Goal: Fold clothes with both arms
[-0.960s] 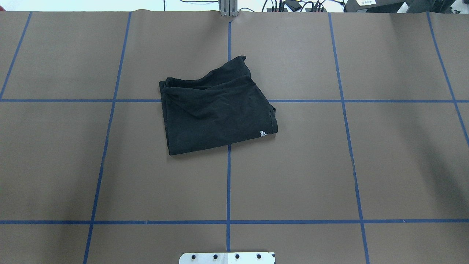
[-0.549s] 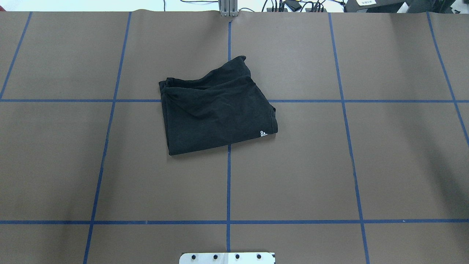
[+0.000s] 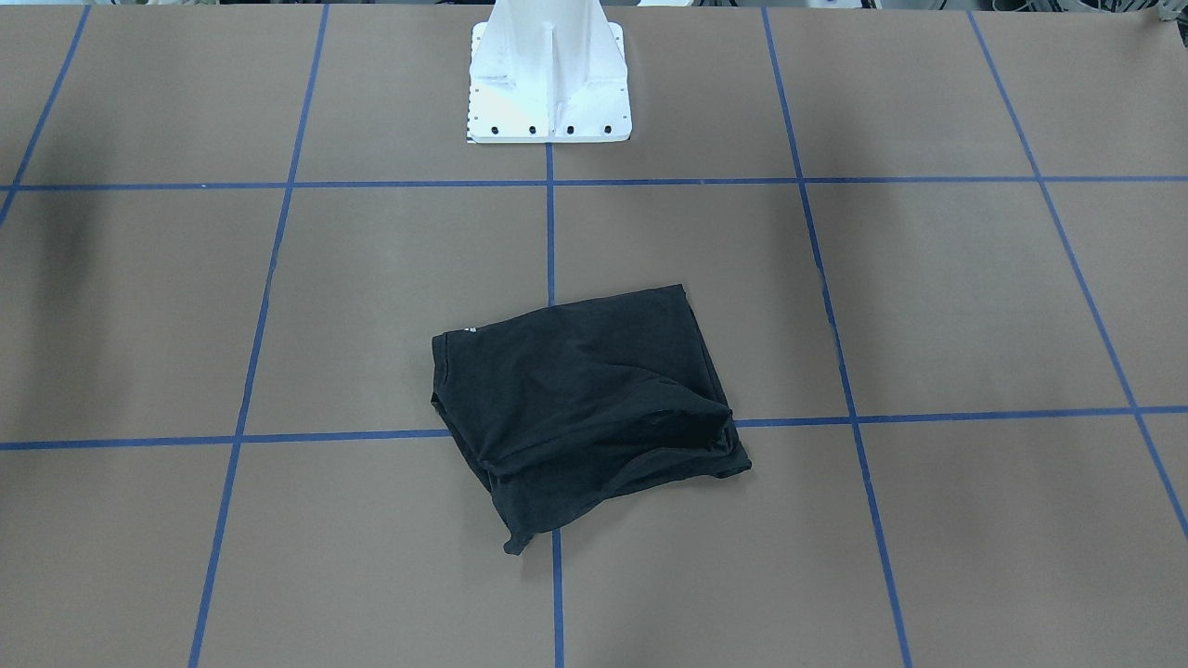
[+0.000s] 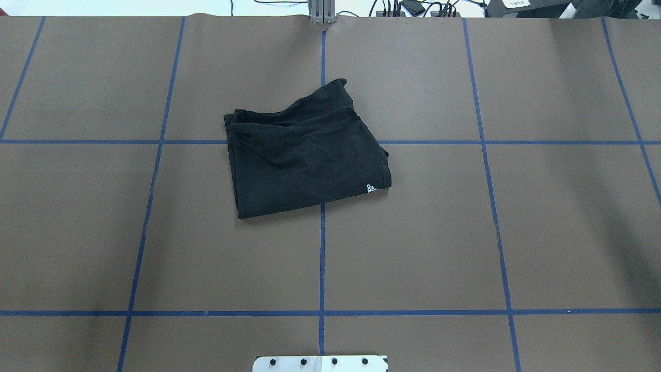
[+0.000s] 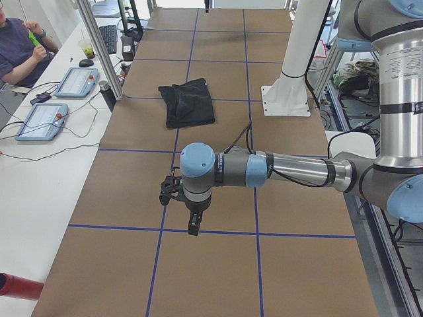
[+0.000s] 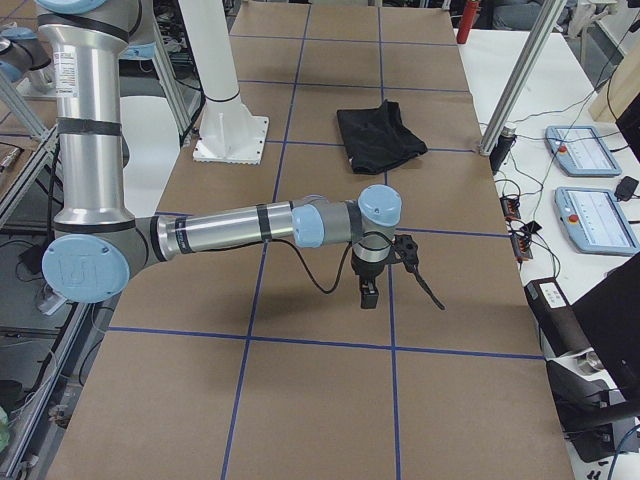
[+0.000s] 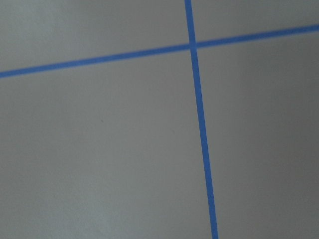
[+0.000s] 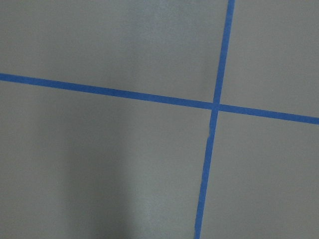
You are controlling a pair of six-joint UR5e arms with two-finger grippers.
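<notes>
Brown table [image 4: 413, 232] with a blue tape [image 4: 322, 258] grid fills the overhead and front views. Left arm [image 5: 291, 170] and right arm [image 6: 230, 228] show only from the table ends, each stretched high over bare table, well apart from the shirt. Left gripper [image 5: 192, 228] and right gripper [image 6: 368, 292] point down; parted or closed, cannot tell. Black T-shirt [image 4: 304, 155] lies folded and rumpled mid-table, over a tape crossing. Its logo [image 4: 370, 188] is mostly hidden, only a white corner showing. Wrist cameras show just tape and table.
</notes>
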